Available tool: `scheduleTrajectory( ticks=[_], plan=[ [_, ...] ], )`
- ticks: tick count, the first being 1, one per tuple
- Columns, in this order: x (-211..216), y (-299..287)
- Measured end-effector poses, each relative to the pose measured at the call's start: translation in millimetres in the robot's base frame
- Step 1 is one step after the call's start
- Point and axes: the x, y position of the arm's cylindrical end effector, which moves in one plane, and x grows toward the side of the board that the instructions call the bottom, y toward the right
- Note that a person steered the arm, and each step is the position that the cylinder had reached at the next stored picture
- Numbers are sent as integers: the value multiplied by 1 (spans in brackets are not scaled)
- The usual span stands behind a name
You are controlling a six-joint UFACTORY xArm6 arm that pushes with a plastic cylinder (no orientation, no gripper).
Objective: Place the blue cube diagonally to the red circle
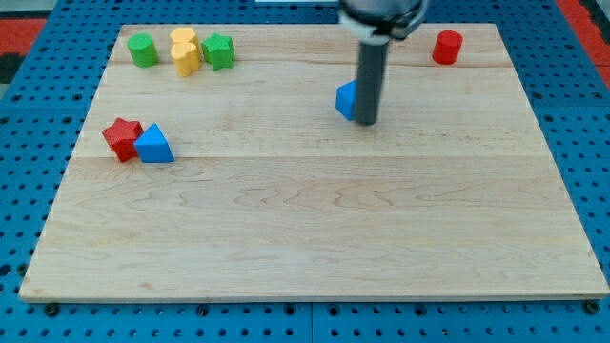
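Note:
The blue cube [346, 99] lies on the wooden board [315, 219] right of centre near the view's top, partly hidden behind the rod. My tip [367, 123] rests against the cube's right side. The red circle, a short red cylinder [446, 47], stands at the view's top right, up and to the right of the cube and well apart from it.
At the top left stand a green cylinder [143, 50], a yellow block [185, 51] and a green star-like block [218, 50]. At the left a red star block [122, 138] touches a blue triangle [153, 145]. Blue pegboard surrounds the board.

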Motion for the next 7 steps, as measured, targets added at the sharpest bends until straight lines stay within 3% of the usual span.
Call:
scheduleTrajectory(
  ticks=[1, 2, 3, 5, 6, 7],
  plan=[
    [-22, 33],
    [55, 25],
    [17, -57],
    [-46, 14],
    [-13, -6],
    [-43, -41]
  ],
)
